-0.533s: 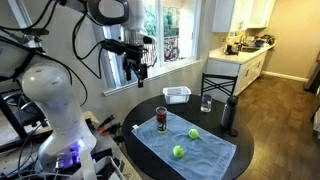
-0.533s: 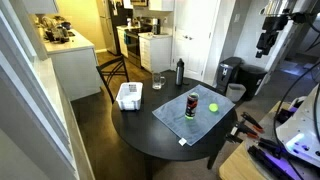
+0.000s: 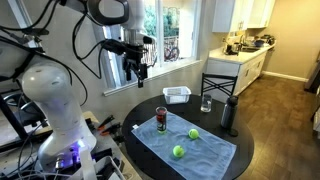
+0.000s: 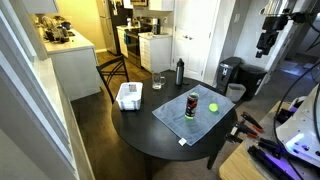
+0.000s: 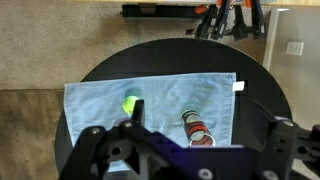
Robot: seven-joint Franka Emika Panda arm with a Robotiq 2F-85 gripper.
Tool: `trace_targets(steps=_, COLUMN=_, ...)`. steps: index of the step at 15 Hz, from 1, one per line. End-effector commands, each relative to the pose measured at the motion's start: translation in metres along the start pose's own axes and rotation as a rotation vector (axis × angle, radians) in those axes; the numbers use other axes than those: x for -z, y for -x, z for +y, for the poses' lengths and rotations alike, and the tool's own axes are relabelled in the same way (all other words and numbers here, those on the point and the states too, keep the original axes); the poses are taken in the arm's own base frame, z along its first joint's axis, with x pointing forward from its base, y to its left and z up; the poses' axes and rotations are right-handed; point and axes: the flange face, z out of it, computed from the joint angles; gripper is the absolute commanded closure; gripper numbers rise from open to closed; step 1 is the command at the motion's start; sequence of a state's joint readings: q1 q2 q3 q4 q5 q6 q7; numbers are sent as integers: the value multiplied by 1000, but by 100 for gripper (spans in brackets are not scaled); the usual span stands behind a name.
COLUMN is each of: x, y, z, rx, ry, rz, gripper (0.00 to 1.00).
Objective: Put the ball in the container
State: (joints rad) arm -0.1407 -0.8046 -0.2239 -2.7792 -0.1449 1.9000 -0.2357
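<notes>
My tool hangs high beyond the counter's edge, fingers spread, empty. The ball, small, round, yellow-green, lies on the blue cloth mid-counter; its twin sits nearer the front edge.

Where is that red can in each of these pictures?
In an exterior view: the red can is at centre, on the blue cloth.
In an exterior view: right of centre, on the cloth.
Wrist view: lower middle.
Shared landmark: the blue cloth.
</notes>
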Motion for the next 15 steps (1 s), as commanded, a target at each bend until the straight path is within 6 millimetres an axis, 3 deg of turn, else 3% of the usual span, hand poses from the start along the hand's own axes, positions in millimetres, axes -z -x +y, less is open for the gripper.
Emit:
trace_targets(steps=1, x=0, y=0, z=0, rx=0, ry=0, rz=-1, gripper=0)
trace_targets(steps=5, x=11, y=-15, z=3, rx=-50, ry=-34, rz=19, gripper=0)
trace_targets(steps=11, x=75, y=-60, z=26, rx=-135, ry=-301, rz=58, gripper=0)
trace_targets(steps=13, x=90, y=-76, z=37, rx=-180, ry=-398, rz=44, gripper=0)
trace_targets(steps=15, x=93, y=-94, z=54, rx=-243, ry=-481, rz=24, gripper=0)
